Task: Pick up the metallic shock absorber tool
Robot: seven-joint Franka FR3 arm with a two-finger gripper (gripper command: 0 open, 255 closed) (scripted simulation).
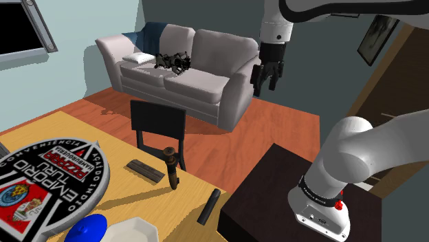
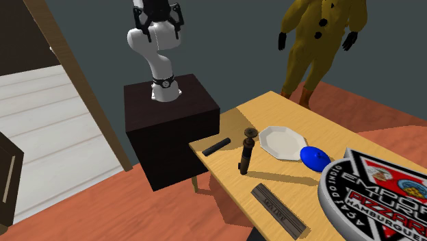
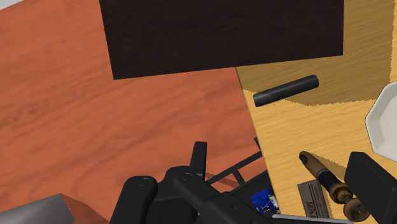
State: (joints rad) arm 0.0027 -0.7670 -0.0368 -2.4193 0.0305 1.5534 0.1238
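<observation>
- The dark stand (image 1: 275,185) carries the white arm (image 1: 357,148), which rises from it and bends over high above.
- The wooden table (image 1: 137,199) sits just beside the stand.
- A black cylinder (image 1: 209,206) lies flat on the table corner nearest the stand.
- The absorber (image 1: 170,167), dark and slim, stands upright on the table near its edge, between the cylinder and a flat dark bar (image 1: 144,170). It touches neither.
- A white plate (image 2: 282,142) lies farther in on the table, with a blue thing (image 2: 315,157) just beside it. Next to that is a big round sign (image 1: 48,179) with pizzeria lettering.
- A dark chair (image 1: 158,124) stands at the table's far edge, close behind the absorber in the shoulder view.
- The gripper (image 1: 267,86) hangs high over the wood floor (image 1: 275,130), fingers pointing down and spread wide with nothing between them. It is well apart from the absorber. In the wrist view the absorber shows below it, beside the bar.
- A pale sofa (image 1: 206,62) stands beyond the chair, with a white pillow (image 1: 137,58) and a tangled black thing (image 1: 173,62) on its seat.
- In the second exterior view a yellow figure (image 2: 318,41) stands past the table's far side.
</observation>
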